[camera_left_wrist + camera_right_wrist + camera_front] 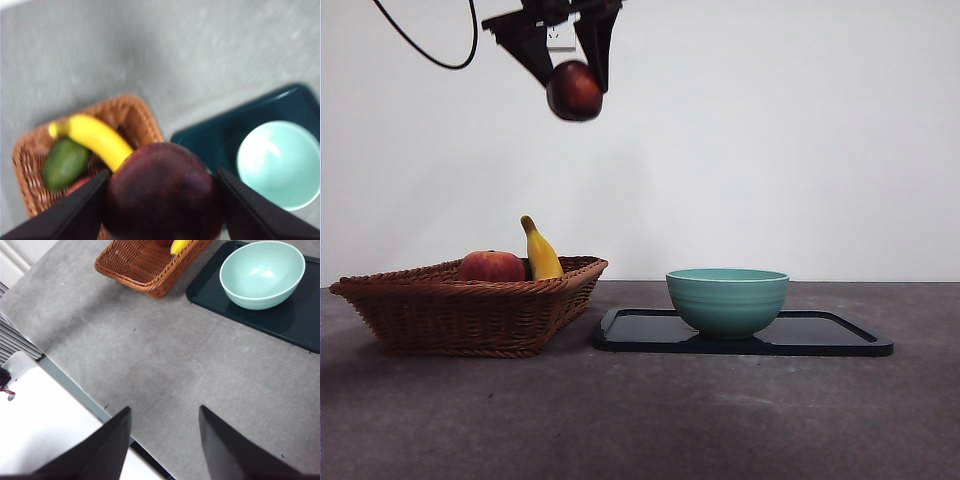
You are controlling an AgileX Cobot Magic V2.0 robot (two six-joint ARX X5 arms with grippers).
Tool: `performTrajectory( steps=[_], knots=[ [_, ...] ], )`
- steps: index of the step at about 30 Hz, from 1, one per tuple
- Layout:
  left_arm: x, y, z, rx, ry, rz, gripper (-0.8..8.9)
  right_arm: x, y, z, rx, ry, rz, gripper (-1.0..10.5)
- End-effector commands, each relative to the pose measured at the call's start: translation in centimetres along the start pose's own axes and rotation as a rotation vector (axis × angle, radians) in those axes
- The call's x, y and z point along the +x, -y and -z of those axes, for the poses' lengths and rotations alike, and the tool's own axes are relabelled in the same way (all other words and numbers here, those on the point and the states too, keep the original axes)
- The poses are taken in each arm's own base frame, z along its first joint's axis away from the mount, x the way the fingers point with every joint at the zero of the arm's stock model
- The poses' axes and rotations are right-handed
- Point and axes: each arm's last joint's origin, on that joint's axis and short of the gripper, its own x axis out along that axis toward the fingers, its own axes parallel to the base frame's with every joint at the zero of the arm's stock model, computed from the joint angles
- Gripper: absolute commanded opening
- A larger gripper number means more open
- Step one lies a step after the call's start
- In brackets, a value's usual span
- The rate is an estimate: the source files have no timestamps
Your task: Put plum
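Note:
My left gripper is shut on the dark maroon plum and holds it high in the air, above the right edge of the wicker basket. In the left wrist view the plum fills the space between the two black jaws, with the basket and the teal bowl far below. The bowl stands on a dark tray to the right of the basket. My right gripper is open and empty, away over the table's edge.
The basket holds a yellow banana, a red-orange fruit and a green avocado. The bowl looks empty in the right wrist view. Bare grey table lies in front of basket and tray.

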Motion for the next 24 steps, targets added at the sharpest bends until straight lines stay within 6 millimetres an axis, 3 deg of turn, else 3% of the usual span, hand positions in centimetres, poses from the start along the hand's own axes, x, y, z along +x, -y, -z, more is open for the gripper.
performTrajectory(
  steps=[1, 24],
  knots=[
    [1.2, 0.0, 0.7, -0.011, -0.086, -0.001, 2.71, -0.4, -0.3, -0.4, -0.023, 0.018, -0.009, 2.2],
    [8.7, -0.8, 4.7, -0.028, -0.422, -0.018, 2.70, -0.4, -0.3, -0.4, -0.049, 0.023, -0.005, 2.2]
  ],
)
